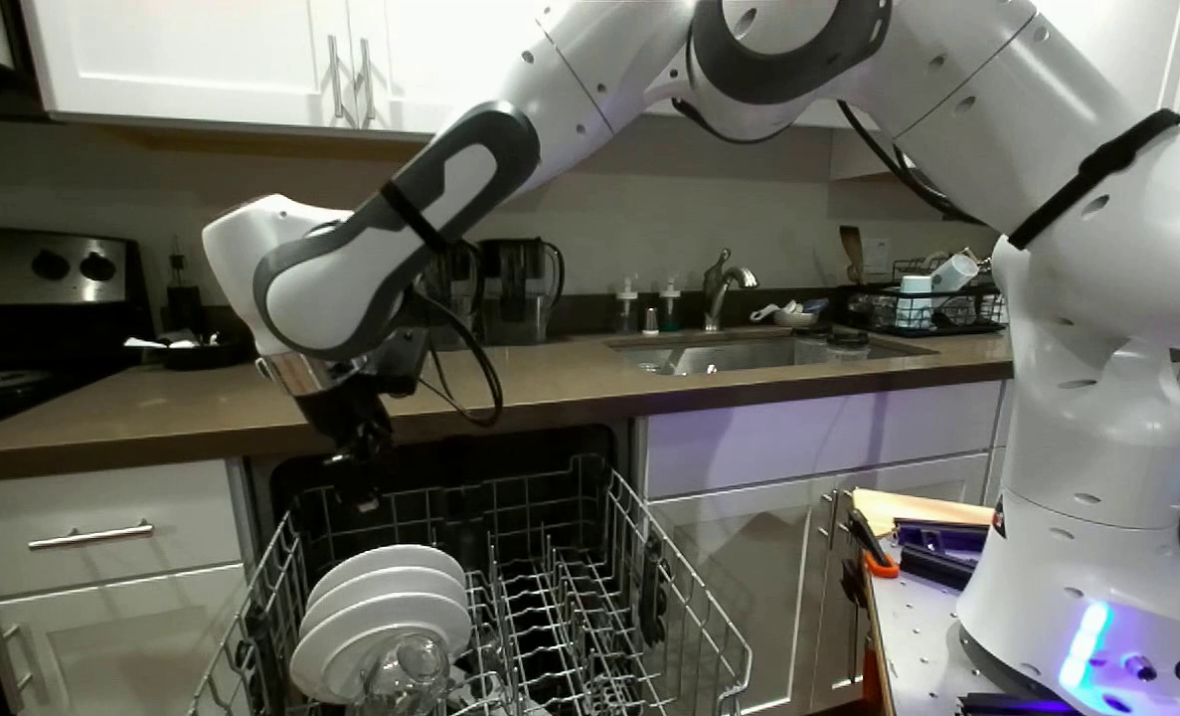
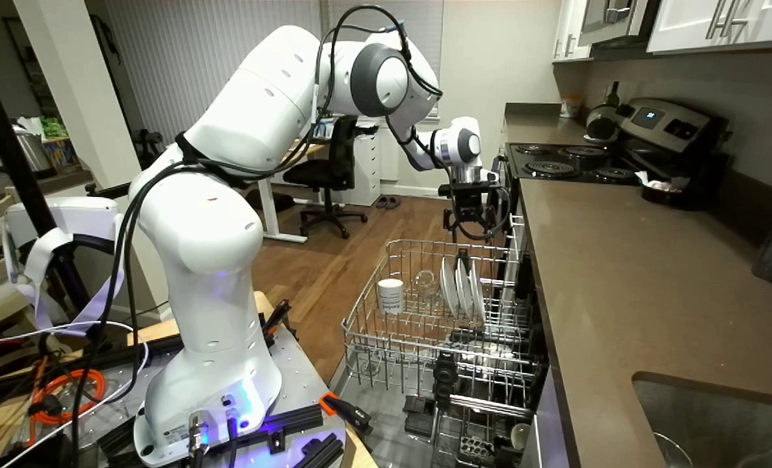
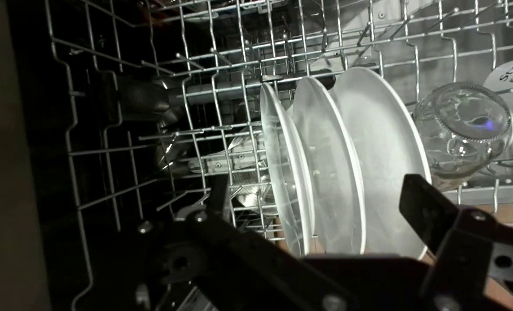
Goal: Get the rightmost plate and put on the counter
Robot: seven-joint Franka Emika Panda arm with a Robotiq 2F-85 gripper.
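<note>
Beside the counter (image 2: 620, 273), the rightmost plate (image 2: 477, 291) stands on edge below the widely spread hand (image 3: 317, 190).

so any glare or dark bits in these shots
Wrist view: bright highlights on the clear rounded glass vessel, much of the left side sunk in shadow. In an exterior view: the glowing blue-white strip looks overexposed, and the black two-fingered gripper partly blends into a dark background.

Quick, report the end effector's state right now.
End effector: open, jaws wide apart, holding nothing, above the white plates.
</note>
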